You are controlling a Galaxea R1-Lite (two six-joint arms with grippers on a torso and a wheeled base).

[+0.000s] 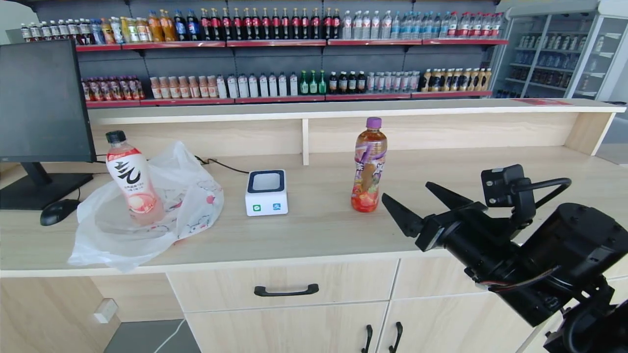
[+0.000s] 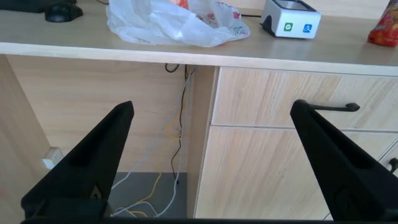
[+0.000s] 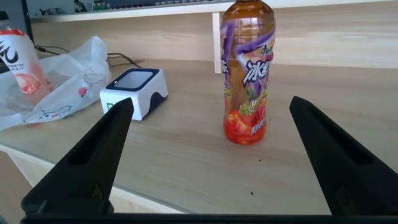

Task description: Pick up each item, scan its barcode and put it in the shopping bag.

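Light-wood counter (image 1: 319, 230), checkout setup.

Upright on it, right of centre: purple-cap bottle (image 1: 369, 166), orange-red contents, label facing fwd. Near scanner (image 1: 266, 192) on robot's right side of it, not touching.

Mid-counter: scanner, small white box w/ dark-rimmed window on top, betw. shopping bag (image 1: 196, 201) and purple-cap bottle.

At robot's left: shopping bag, thin whitish plastic w/ small print, crumpled open, just beside scanner. Standing in its folds: black-cap bottle (image 1: 131, 179), pink, leaning slightly, base down amid the plastic. Cannot tell if fully inside.

R gripper (image 1: 409, 192): fingers spread wide, clear of every item. Held over front edge of counter, to right of purple-cap bottle, tips aimed at it, short of it, no contact. In right wrist view, bottle framed betw. the two fingers, farther off.

L gripper (image 2: 212, 106): fingers spread wide as well. Low, under counter-top level, facing cabinet front (image 2: 273, 143); cables (image 2: 180, 130) hanging in open bay beside it.

Far left: monitor (image 1: 44, 103), mouse (image 1: 59, 212). Behind: shelves (image 1: 274, 44) of drinks.
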